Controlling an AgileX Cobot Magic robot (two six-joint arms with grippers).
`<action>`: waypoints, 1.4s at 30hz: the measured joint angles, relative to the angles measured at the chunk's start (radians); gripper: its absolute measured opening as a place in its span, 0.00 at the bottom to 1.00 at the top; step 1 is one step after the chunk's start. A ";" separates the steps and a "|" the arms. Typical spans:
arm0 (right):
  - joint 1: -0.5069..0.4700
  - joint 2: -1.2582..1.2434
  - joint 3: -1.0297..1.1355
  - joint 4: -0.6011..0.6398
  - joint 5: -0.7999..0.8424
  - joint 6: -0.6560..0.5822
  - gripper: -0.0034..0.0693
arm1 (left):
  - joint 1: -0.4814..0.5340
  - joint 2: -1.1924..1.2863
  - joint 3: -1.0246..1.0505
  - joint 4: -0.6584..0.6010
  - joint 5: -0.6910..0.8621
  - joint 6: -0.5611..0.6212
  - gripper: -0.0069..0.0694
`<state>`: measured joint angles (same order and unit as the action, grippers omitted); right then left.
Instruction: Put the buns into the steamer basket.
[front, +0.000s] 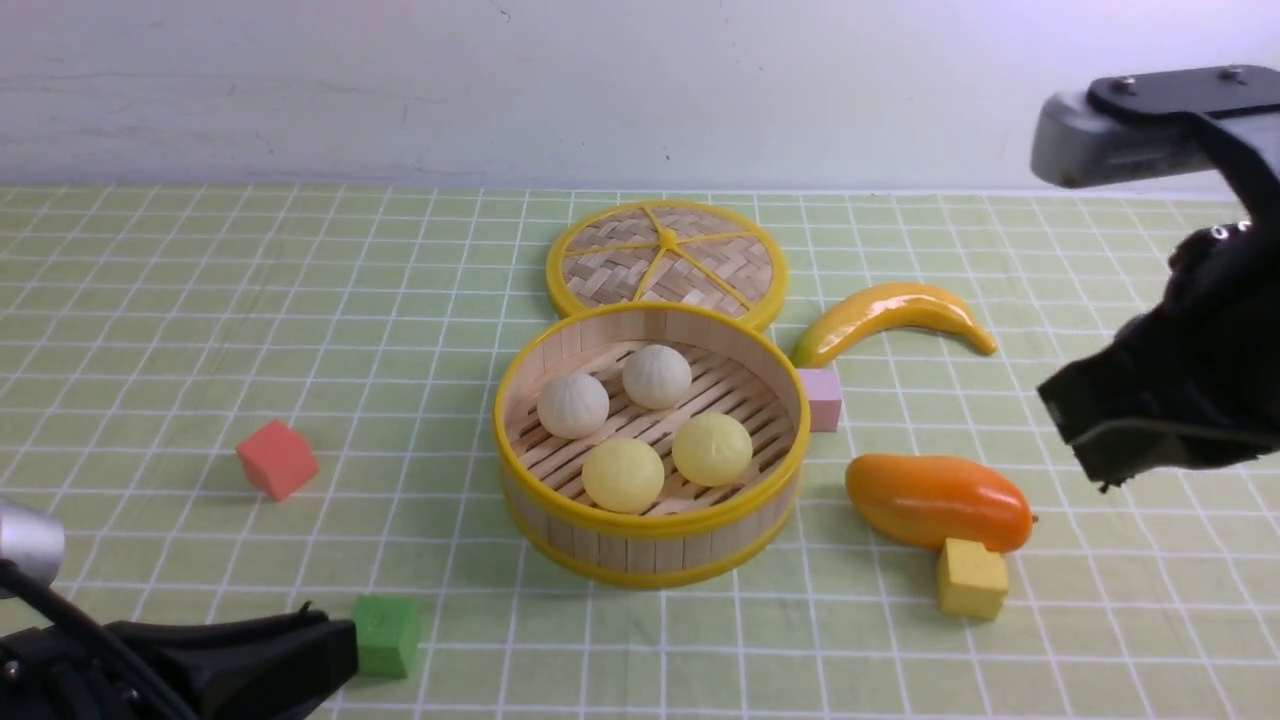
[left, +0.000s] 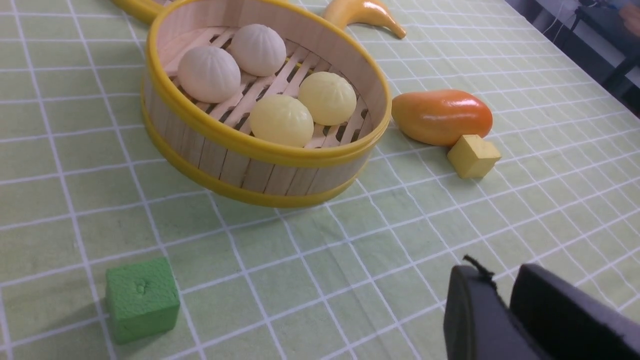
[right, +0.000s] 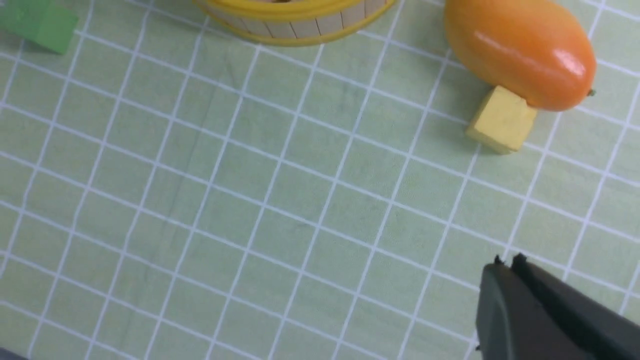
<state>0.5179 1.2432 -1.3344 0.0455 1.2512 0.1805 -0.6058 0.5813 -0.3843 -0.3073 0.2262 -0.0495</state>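
Note:
The steamer basket (front: 650, 528) stands mid-table. All four buns lie on its slatted floor: two off-white ones (front: 573, 405) (front: 657, 376) at the back and two pale yellow ones (front: 623, 474) (front: 711, 449) at the front. They also show in the left wrist view (left: 209, 74) (left: 281, 120), inside the basket (left: 250, 175). My left gripper (front: 335, 640) is low at the front left, part open and empty; its tips (left: 500, 272) hover over bare cloth. My right gripper (front: 1075, 430) is raised at the right, shut and empty (right: 507, 262). The right wrist view shows only the basket's near wall (right: 295, 25).
The flat woven lid (front: 665, 260) lies behind the basket. A banana (front: 890, 315), pink cube (front: 822, 398), orange mango (front: 935, 500) and yellow cube (front: 970, 578) are to its right. A red cube (front: 277, 458) is at the left, and a green cube (front: 386, 635) by my left gripper.

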 joint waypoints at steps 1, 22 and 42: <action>0.000 -0.010 0.000 0.000 0.000 0.000 0.02 | 0.000 0.000 0.000 0.000 0.000 0.000 0.24; -0.420 -1.014 1.076 0.008 -0.871 -0.201 0.03 | 0.000 0.000 0.001 0.000 0.003 0.000 0.26; -0.537 -1.254 1.345 0.147 -0.826 -0.202 0.04 | 0.000 0.000 0.005 0.000 0.005 0.000 0.28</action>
<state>-0.0188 -0.0108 0.0110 0.1929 0.4256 -0.0216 -0.6058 0.5813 -0.3790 -0.3073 0.2310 -0.0495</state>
